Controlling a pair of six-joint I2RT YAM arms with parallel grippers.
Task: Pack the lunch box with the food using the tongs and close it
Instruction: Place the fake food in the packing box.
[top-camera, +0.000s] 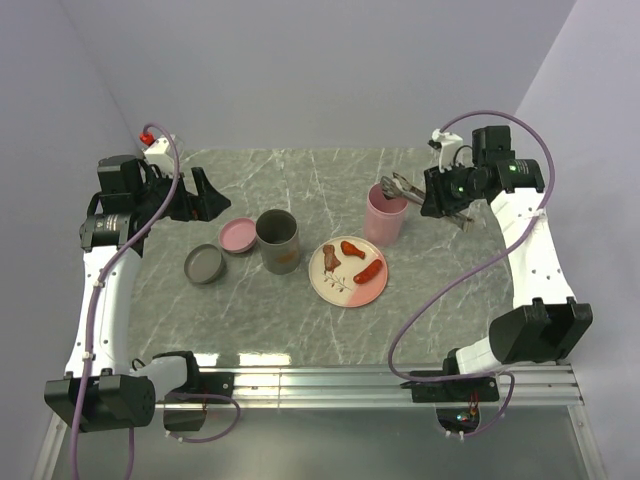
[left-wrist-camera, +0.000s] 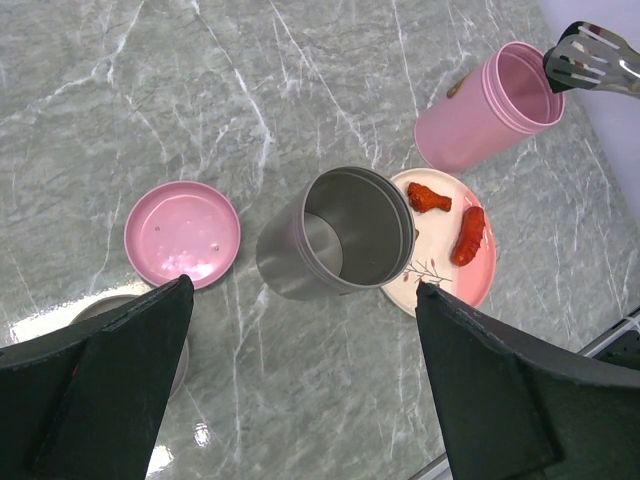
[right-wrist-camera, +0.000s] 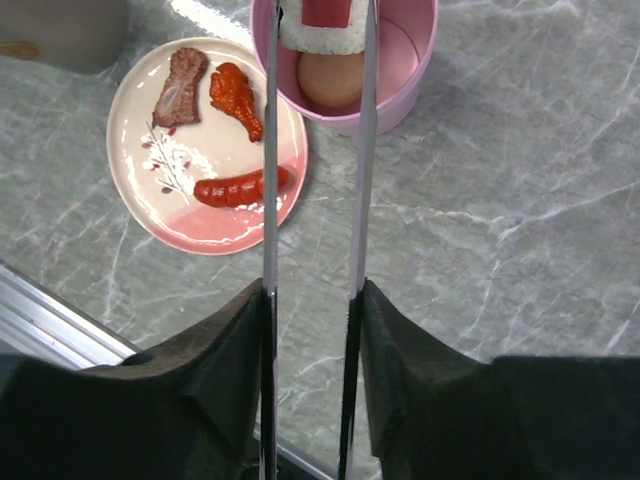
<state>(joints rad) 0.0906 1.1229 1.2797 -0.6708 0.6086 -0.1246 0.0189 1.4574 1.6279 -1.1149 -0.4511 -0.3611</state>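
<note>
My right jaws are pressed onto the two slim arms of the tongs (right-wrist-camera: 270, 200). The tips of the tongs are apart and hold nothing, above a block of white rice with a red top (right-wrist-camera: 322, 30) that lies in the pink lunch box tub (right-wrist-camera: 405, 60). A smooth, round beige bun (right-wrist-camera: 330, 82) already lies in the bottom of the tub. My left jaws are spread wide and hold nothing, hanging above the left half of the surface (top-camera: 300, 180).

Just beside the tub, on its near left, is the round cream-and-pink plate (right-wrist-camera: 150, 190) with a thin sprig pattern. It carries a flat brown ridged piece (right-wrist-camera: 182, 87), a glossy red drumstick (right-wrist-camera: 236, 95) and a red sausage (right-wrist-camera: 235, 190), which lie apart from each other. The tongs' left arm crosses my view of the sausage's end.

Left of the plate and close against its rim, an open grey metal pot (left-wrist-camera: 285, 265) with a brushed wall stands upright. Further left, a shallow pink lid (left-wrist-camera: 182, 233) lies flat, with a grey lid (top-camera: 204, 265) just nearer than it. The surface is grey stone with white veins and is slightly shiny.
</note>
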